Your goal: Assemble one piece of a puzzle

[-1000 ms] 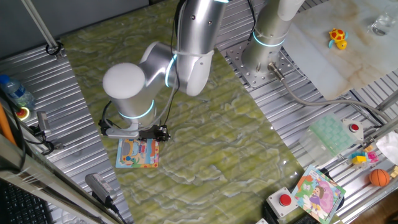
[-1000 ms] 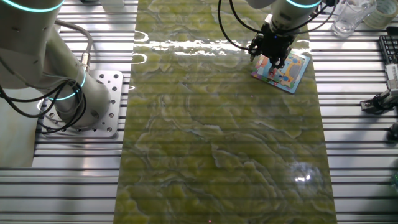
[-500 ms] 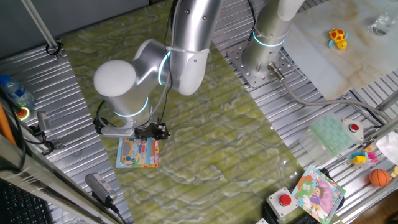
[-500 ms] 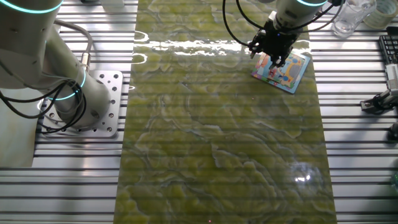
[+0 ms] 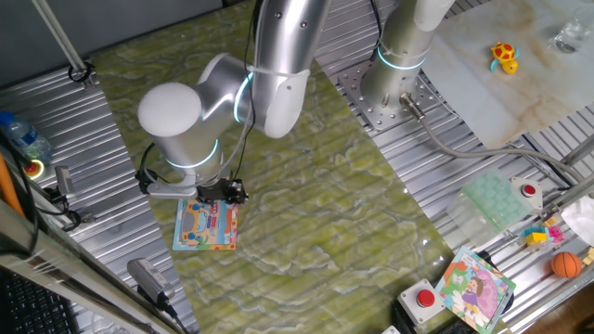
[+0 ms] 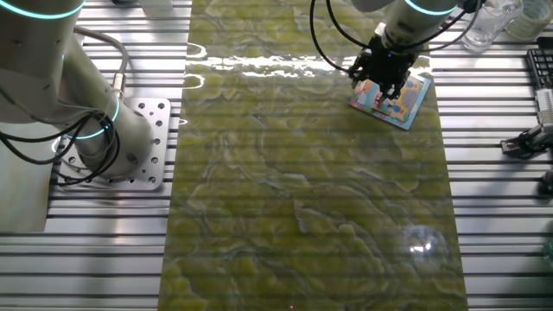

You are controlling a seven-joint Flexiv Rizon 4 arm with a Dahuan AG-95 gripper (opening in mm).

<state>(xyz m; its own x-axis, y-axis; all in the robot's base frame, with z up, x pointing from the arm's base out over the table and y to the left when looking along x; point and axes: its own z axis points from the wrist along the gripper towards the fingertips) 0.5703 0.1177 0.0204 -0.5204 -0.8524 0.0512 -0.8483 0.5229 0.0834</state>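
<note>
Off to the side there's a second puzzle board (image 5: 475, 289) with purple-green art, two red buttons (image 5: 426, 298), an orange ball (image 5: 565, 264), and two yellow toys (image 5: 504, 56).

Two robot arms (image 5: 269, 56) (image 5: 408, 37), two puzzle boards (image 5: 205, 226) (image 5: 475, 287), two red buttons (image 5: 425, 298) (image 5: 529, 190), one orange ball (image 5: 565, 264), two yellow toys (image 5: 504, 57), one bottle (image 5: 23, 137), all counted

Puzzle (image 5: 205, 228) (image 6: 399, 104): flat square board, light-blue border, cartoon picture in orange, pink, yellow. Lay flat on green mat near its edge, turned slightly askew to mat's sides. Upper part hidden under arm's end. Piece: too small or hidden to make out in either view.
</note>
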